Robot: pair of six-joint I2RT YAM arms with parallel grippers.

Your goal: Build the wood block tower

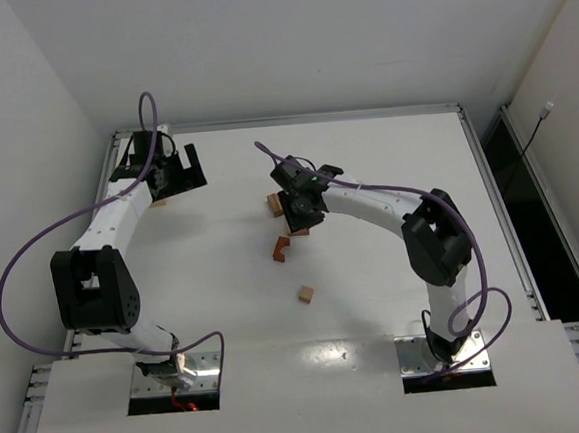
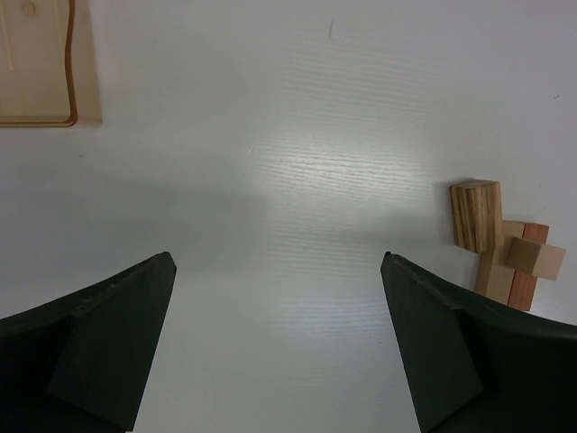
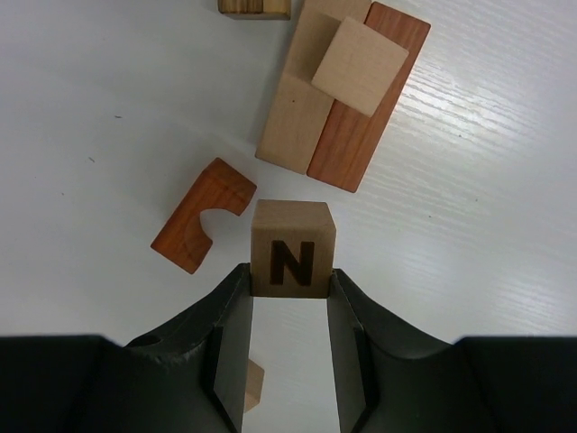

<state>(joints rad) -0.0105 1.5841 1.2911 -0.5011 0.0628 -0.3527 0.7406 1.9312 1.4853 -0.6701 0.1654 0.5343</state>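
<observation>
Lettered cube [image 3: 293, 248] clamped in right gripper [image 3: 289, 282] near tabletop [image 1: 395, 158] centre, aimed at started tower [image 3: 359, 126] — likely next layer; left gripper [image 2: 278, 262] agape, empty, by far-left corner.

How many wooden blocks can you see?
7: N cube in the right tool; arch block nearby; tan bar and reddish bar side by side, small cube on top; striped block next to them; lone cube apart from the rest. More may be hidden.

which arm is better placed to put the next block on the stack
Right. The right claw is shut on the N cube, just short of the stacked blocks. The left claw is open and empty, off near the tray.
</observation>
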